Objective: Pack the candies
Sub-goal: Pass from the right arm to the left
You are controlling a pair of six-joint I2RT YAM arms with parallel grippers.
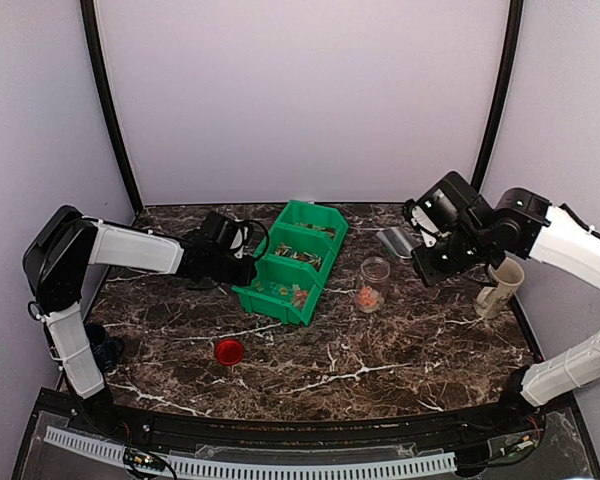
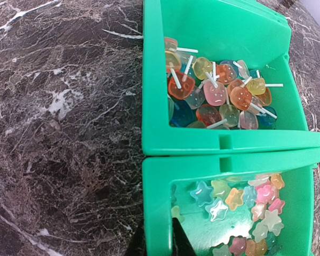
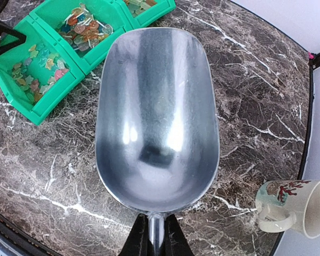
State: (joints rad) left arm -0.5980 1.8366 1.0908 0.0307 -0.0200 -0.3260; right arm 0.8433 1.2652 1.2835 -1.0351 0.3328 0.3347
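Resting in green bins (image 2: 156,122): candies (image 2: 240,97)

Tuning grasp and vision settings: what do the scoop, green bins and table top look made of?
Scoop: metal, likely aluminium or steel; brushed silver with soft reflections. Green bins: moulded plastic, opaque and glossy, with thick rims. Table top: dark marble look with white veins; real stone or laminate, cannot tell.

No readable text, label, brand or number in any view, mug (image 3: 304,210) at lower right bearing only a red branching motif.
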